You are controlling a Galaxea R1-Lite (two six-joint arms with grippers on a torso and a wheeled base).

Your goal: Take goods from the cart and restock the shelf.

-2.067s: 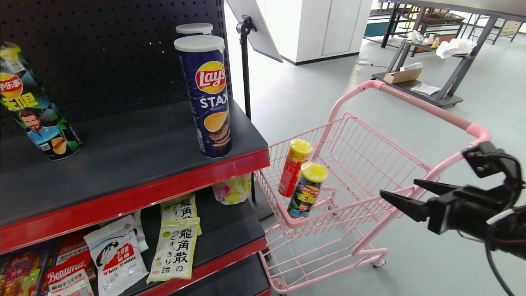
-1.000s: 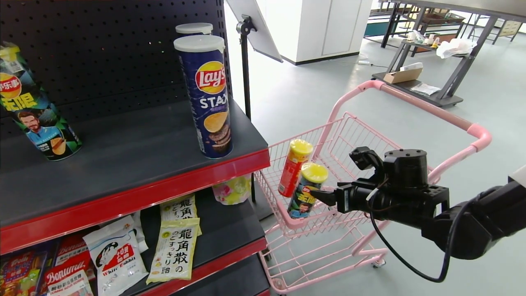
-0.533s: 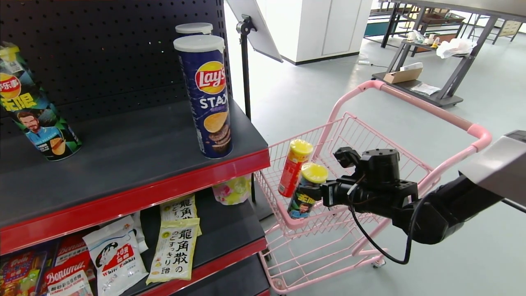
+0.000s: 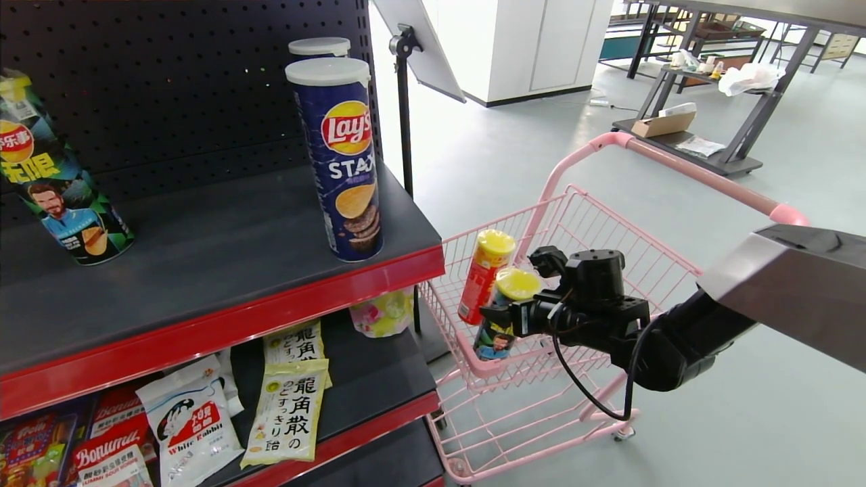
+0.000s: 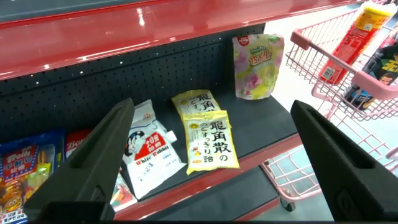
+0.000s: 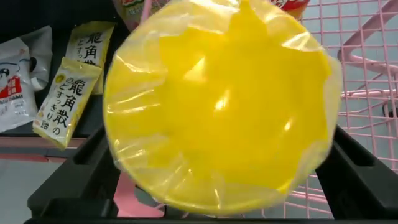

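Showing the restocking scene: the pink cart (image 4: 612,143) stands to the right of the shelf (image 4: 223,250), holding two upright cans at its near left corner, a red can (image 4: 482,279) and, just beside it on the near side, a dark can with a yellow lid (image 4: 517,284). The right gripper (image 4: 492,316) reaches in from the right and is set around the upper body of the dark can; whether its jaws press on the can cannot be told. The left gripper (image 5: 211,107), jaws spread wide and holding nothing, hangs before the lower tier, where yellow packets (image 5: 210,138) and a white bag (image 5: 148,149) lie. A tall blue can (image 4: 342,162) stands at the top tier's right end.
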